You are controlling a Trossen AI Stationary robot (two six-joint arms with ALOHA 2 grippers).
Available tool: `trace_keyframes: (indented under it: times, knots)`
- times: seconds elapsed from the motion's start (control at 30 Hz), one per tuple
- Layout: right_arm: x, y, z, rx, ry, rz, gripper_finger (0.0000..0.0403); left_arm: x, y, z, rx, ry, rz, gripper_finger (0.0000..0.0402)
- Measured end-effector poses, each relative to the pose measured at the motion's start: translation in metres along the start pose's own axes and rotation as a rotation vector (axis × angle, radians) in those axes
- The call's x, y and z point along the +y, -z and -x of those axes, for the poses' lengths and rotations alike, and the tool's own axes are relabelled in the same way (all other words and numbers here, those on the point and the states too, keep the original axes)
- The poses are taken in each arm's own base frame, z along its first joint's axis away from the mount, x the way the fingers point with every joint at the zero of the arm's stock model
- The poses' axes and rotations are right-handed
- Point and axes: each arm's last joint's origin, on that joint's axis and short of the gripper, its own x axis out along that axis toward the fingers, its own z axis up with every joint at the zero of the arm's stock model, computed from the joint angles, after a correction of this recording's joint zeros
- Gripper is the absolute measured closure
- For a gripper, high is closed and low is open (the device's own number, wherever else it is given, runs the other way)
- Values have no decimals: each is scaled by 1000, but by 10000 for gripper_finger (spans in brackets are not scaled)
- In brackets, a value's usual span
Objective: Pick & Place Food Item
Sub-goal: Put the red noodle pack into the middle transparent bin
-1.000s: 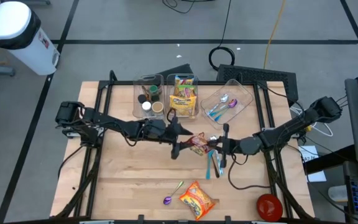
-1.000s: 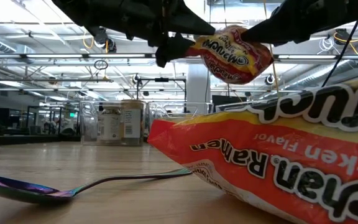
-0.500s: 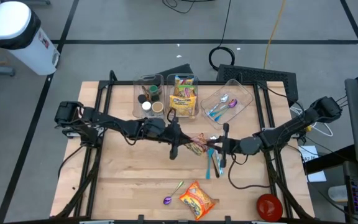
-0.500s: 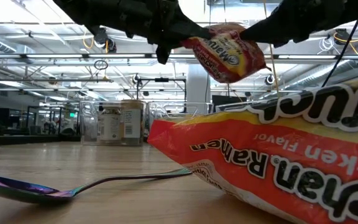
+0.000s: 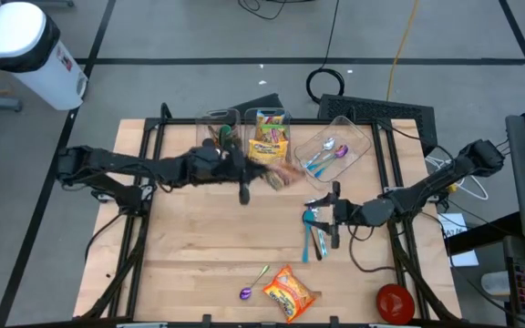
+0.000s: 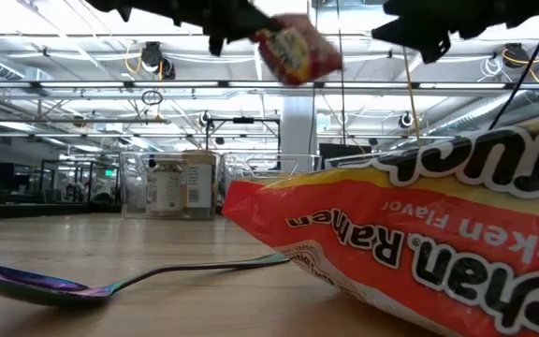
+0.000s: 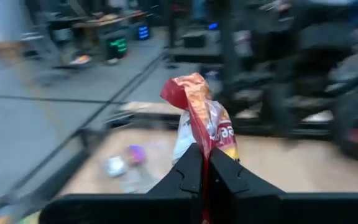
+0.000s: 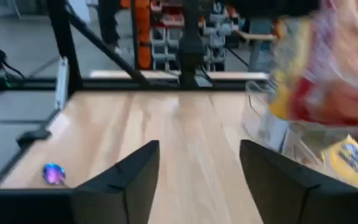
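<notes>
A red and orange ramen packet [image 5: 282, 176] hangs in the air just in front of the middle clear bin [image 5: 269, 138], which holds more packets. My left gripper [image 5: 262, 175] is shut on it; the low view shows the packet [image 6: 293, 51] high above the table. My right gripper [image 5: 321, 215] stands open to the packet's right, nearer the table's front, with nothing between its fingers [image 8: 123, 180]. The right wrist view shows the packet [image 8: 328, 81] as a blur, off beyond that gripper. A second ramen packet [image 5: 288, 292] lies flat near the front edge. My left gripper pinches one end of the packet [image 7: 199, 142] between its two fingers. The fingers lie about level and come from the table's left. The packet sticks out beyond the fingertips, tilted and lifted clear of the table and the bins.
A clear bin with jars [image 5: 219, 141] stands left of the middle bin, and a clear bin with spoons [image 5: 334, 150] right of it. Blue utensils [image 5: 315, 239] lie under my right gripper. A purple spoon [image 5: 252, 284] and a red bowl [image 5: 395, 302] sit near the front edge.
My left gripper has shut on the packet while my right gripper still held its other end. The right gripper has then opened and let go. The left gripper has carried the packet up and toward the table's far edge, close to the middle bin.
</notes>
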Motion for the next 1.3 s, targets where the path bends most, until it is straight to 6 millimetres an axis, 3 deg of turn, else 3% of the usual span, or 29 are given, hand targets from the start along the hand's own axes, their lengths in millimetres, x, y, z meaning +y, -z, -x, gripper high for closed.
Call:
trace_keyframes:
  times: [0.27,0.53,0.7,0.87,1.17,1.3]
  knots:
    - [-2,-8,10,-23,-13,9,176,69,10,-7,7,-267,125,397]
    - [-3,-3,10,20,-2,35,193,135,57,-36,-63,-435,351,398]
    - [-3,-3,10,21,-2,39,197,164,89,-50,-185,-498,505,397]
    - [-3,-3,10,21,-1,39,198,172,117,-59,-165,-526,588,389]
    - [-3,-3,10,21,-1,62,199,169,125,-63,-156,-582,595,392]
    - [-3,-3,10,21,-1,61,199,169,127,-63,-129,-588,595,363]
